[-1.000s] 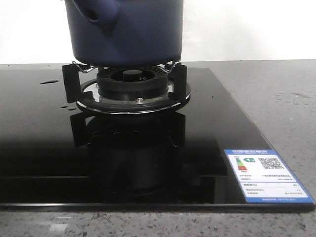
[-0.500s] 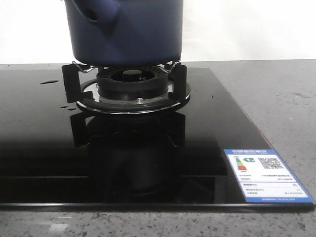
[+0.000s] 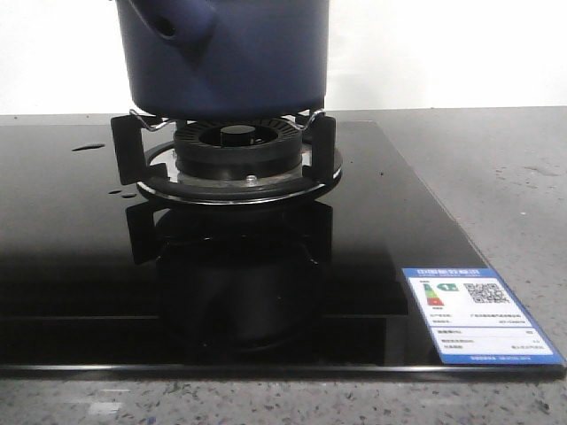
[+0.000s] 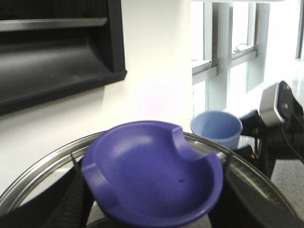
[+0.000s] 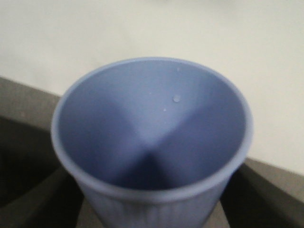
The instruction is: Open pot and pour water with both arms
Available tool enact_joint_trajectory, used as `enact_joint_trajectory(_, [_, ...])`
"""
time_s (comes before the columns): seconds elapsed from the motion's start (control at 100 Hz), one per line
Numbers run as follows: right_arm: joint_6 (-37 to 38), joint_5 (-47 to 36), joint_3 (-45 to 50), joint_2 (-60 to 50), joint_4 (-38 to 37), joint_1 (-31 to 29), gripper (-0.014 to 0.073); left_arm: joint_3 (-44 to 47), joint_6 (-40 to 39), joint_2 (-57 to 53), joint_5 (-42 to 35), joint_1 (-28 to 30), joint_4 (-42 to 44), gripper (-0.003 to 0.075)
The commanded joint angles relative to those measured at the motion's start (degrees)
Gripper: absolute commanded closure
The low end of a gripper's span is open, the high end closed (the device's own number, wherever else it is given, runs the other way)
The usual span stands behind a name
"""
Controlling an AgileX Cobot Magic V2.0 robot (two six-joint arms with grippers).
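Pot (image 3: 226, 62) sits on the metal stand (image 3: 226, 155) of a gas burner (image 3: 232, 142), dark navy, its stubby hollow side stub (image 3: 168, 22) pointing toward the camera side and to the left of the pot's middle. The burner is set in a glossy black cooktop (image 3: 80, 257), which lies on a speckled grey bench (image 3: 505, 177). A blue-and-white label (image 3: 478, 316) is stuck to the cooktop's near right corner, well apart from the burner. A few water drops (image 3: 89, 147) lie on the glass to the left of the stand.

In the left wrist view a metal-rimmed glass lid (image 4: 152, 175) fills the lower part of the picture, its purple-blue knob toward the camera, seemingly held by the left pincer, though the fingers are blurred and the grip cannot be told for sure. Beyond the lid is a pale blue cup (image 4: 216, 128), held by the other arm (image 4: 280, 118).

In the right wrist view the same cup (image 5: 152, 142) is seen from above, close up and ribbed on the outside, with small drops inside it. The right pincer's fingers show, blurred, on both sides of the cup, holding it.
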Motion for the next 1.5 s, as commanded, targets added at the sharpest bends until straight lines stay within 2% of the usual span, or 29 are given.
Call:
enact_joint_trajectory(0.0, [1.4,-6.2,4.5,-2.3,-1.5,-3.1,0.0219,-2.0,-0.6,0.1,0.9,0.0,-3.9,0.0456])
enact_joint_trajectory(0.16, [1.4,-12.8,12.2,-2.6,-1.5,-6.8,0.0219,-2.0,-0.6,2.2,1.6,0.0,-3.9,0.0456])
enact_joint_trajectory(0.42, [1.4,-21.8,16.6,-2.6,-1.5,-10.4,0.0219,-2.0,-0.6,3.9,2.4,0.0,-3.9,0.0456])
enact_joint_trajectory(0.83, [1.4,-21.8,18.9,-1.8,0.8,-10.7,0.0216,-2.0,-0.6,3.9,3.4,0.0,-3.9,0.0456])
enact_joint_trajectory(0.92, [1.4,-21.8,18.9,-1.9,0.8,-10.7,0.0173,-2.0,-0.6,3.9,3.9,0.0,-3.9,0.0456])
enact_joint_trajectory(1.09, [1.4,-22.9,18.9,-3.9,0.8,-10.7,-0.0003,-2.0,-0.6,3.9,4.2,0.0,-3.9,0.0456])
enact_joint_trajectory(1.16, [1.4,-22.9,18.9,-5.5,0.8,-10.7,-0.0045,-2.0,-0.6,3.9,4.2,0.0,-3.9,0.0456])
enact_joint_trajectory(1.49, [1.4,-21.0,18.9,-16.6,0.8,-10.7,-0.0043,-2.0,-0.6,5.5,4.9,0.0,-3.9,0.0456])
